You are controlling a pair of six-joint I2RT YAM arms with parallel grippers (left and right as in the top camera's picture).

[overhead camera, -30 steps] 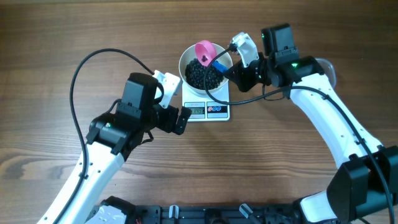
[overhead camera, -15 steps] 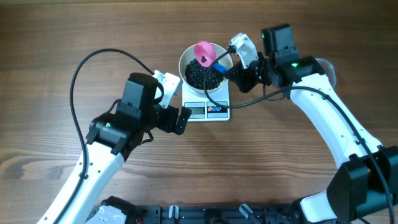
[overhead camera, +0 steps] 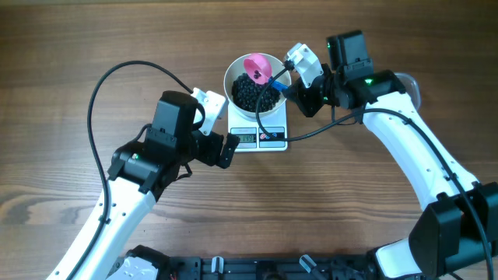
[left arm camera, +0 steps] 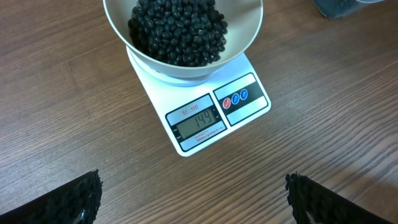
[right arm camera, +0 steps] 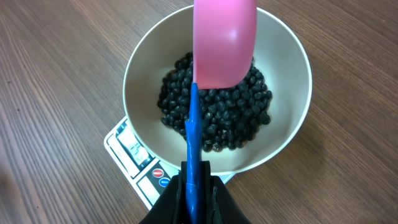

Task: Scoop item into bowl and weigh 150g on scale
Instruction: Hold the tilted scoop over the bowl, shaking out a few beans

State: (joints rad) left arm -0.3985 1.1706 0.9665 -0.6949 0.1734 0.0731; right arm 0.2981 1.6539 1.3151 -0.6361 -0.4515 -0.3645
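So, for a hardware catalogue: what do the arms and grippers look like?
Left arm and right arm: white link shells, black joint housings, a black cable looping beside each. A white block sits at each wrist. The left gripper has black, textured finger pads; the right gripper is black. A green light glows on the right arm.

The table (left arm camera: pixel 74 124) is matt, grained wood, the bowl (right arm camera: pixel 286 74) smooth and faintly glossy, the black beans (left arm camera: pixel 180 31) shiny, the pink scoop (right arm camera: pixel 224 43) smooth plastic.
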